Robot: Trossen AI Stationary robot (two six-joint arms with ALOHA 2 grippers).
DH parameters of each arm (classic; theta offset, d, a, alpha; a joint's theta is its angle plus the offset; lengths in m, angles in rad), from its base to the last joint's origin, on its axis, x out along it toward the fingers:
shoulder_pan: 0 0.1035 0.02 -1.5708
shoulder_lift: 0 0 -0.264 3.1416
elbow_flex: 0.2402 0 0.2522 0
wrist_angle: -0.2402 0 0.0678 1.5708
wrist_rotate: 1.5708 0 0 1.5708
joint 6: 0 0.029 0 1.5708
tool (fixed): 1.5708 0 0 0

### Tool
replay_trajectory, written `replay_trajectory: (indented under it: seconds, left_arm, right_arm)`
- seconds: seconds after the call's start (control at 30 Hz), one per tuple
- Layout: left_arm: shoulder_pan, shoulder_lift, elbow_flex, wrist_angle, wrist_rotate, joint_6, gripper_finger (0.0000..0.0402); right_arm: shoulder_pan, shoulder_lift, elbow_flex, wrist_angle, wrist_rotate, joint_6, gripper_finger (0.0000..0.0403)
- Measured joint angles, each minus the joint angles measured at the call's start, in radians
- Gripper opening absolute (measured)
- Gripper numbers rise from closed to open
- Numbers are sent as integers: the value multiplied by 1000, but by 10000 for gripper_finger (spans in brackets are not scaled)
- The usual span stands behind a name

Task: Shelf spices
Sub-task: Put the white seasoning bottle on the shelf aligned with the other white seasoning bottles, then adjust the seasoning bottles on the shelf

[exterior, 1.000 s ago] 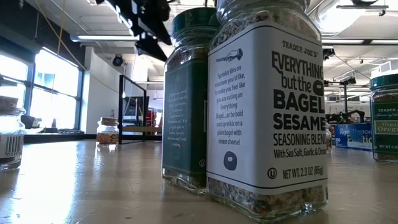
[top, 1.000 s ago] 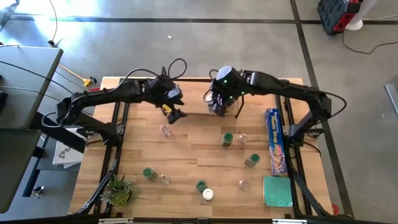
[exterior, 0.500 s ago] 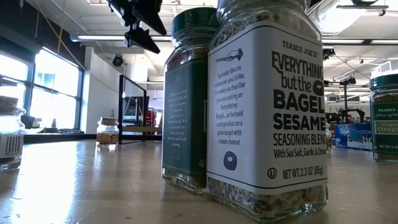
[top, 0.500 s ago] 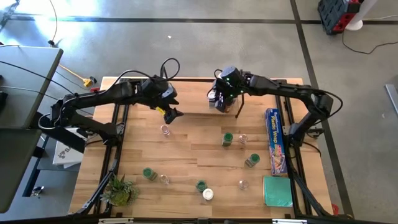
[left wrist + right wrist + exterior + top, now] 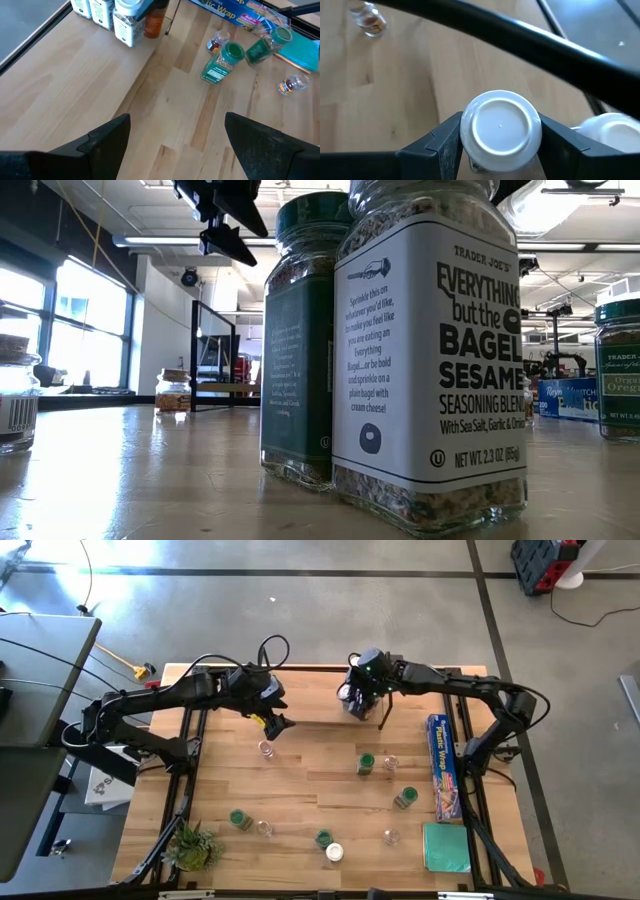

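Left to right across the table: the left gripper (image 5: 279, 724) hangs with its fingers spread wide and nothing between them, above bare board at about ten o'clock from the table's centre, with a clear-lidded jar (image 5: 265, 749) just beyond it toward six o'clock. The left arm reaches in from the nine o'clock side, elbow bent, wrist pitched down. The right gripper (image 5: 352, 700) is at twelve o'clock, at the shelf (image 5: 384, 710); its fingers (image 5: 442, 142) flank a white-lidded jar (image 5: 500, 126) on both sides, apparently touching it, though whether they press or have let go cannot be told. The arm's own black cable runs across the wrist view, and a second white lid (image 5: 607, 127) stands just beside this jar. The right arm comes in from three o'clock, stretched long and low, wrist turned down. Remaining spices stand loose toward five and seven o'clock, several green-lidded (image 5: 366, 762), one lying tilted (image 5: 404, 798), near the wrap box (image 5: 443, 766). Judged risks: if the right gripper lifts away askew, a finger could drag the jar over or knock its neighbour; the space above is open, so a steep retreat has room. The left gripper, descending on the clear jar off-centre, could tip it.
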Motion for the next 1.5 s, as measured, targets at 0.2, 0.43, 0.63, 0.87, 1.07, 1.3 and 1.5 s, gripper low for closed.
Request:
replay_trajectory:
  seconds: [0.2, 0.43, 0.63, 0.87, 1.07, 1.3, 1.5]
  left_arm:
    - [-3, 0, 0, 0, -2, -9, 320]
    - [-3, 0, 0, 0, -2, -28, 320]
    - [-3, 0, 0, 0, -1, -28, 320]
    - [-9, 1, 0, 0, -1, -28, 320]
    - [-12, 1, 0, 0, 0, -26, 320]
    - [-11, 1, 0, 0, -1, -26, 320]
    - [-11, 1, 0, 0, -3, -26, 320]
  right_arm:
    - [1, 0, 0, -2, 7, -17, 207]
    - [1, 0, 0, -35, 23, -42, 234]
    - [1, -1, 1, -42, 80, -41, 253]
    - [2, -1, 42, -87, 107, -34, 254]
    - [9, -1, 104, -153, 165, -34, 254]
    - [10, -1, 230, -327, 165, 11, 255]
    - [10, -4, 427, -608, 31, 62, 242]
